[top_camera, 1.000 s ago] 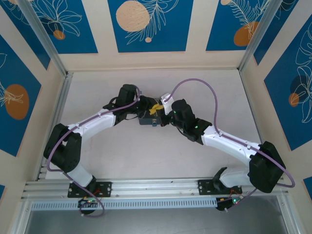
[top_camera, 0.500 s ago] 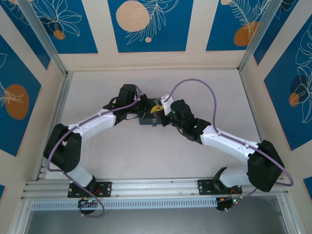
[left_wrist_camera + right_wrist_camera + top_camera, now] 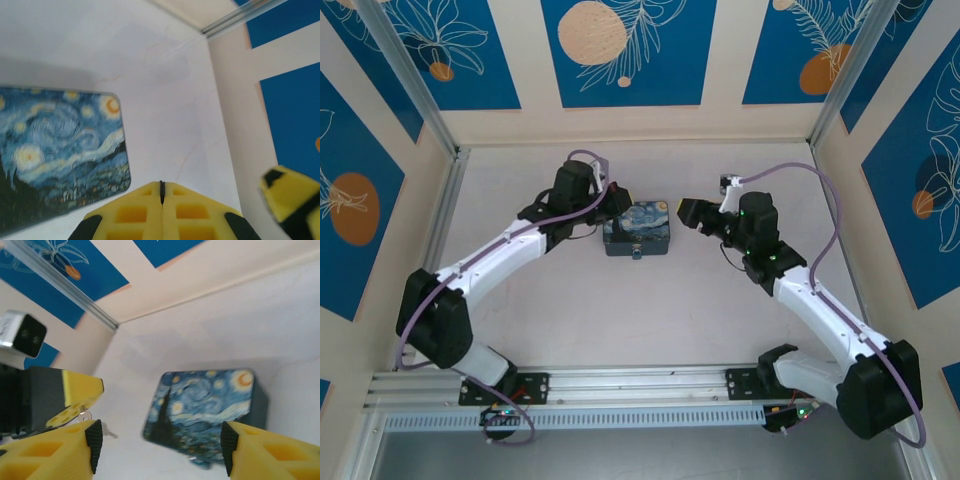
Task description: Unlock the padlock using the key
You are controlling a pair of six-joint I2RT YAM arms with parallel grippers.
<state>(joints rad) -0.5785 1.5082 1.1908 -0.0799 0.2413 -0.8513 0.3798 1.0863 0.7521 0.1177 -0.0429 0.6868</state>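
The left hand (image 3: 162, 196), clamped tight at bottom centre, pinches the key (image 3: 161, 184); the painted box (image 3: 60, 155) lies left.

box (image 3: 60, 145) lid: glossy print; surface (image 3: 165, 65): matt, pale, faint veins; jaws: matt yel. plastic; key (image 3: 161, 186): dk metal.

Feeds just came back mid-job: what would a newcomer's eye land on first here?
The painted box, dark blue with yellow swirls, in the middle of the table, the small padlock at its near edge. Then the left gripper beside it, yellow fingers shut on a thin dark sliver, seemingly the key. The right gripper stands open to the box's right, apart from it.
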